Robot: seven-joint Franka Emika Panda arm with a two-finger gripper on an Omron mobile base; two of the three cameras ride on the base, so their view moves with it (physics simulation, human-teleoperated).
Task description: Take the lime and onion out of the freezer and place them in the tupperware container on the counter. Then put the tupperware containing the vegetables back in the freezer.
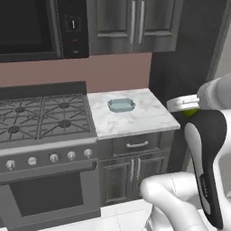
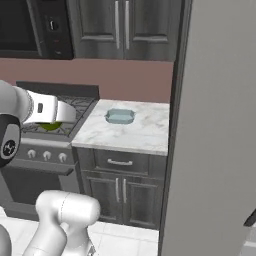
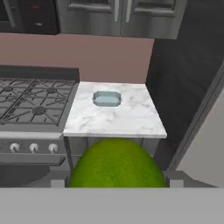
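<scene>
Sitting between the gripper (image 3: 114,186) fingers, the lime (image 3: 116,164) is clasped.

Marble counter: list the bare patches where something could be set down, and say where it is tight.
The counter holds just the tupperware container, toward the back at mid-width. Free patches: the whole front strip along the drawer edge, the band between container and stove, and the band between container and the dark panel on the right. Tightest is the narrow strip behind the container, against the pink wall.
</scene>
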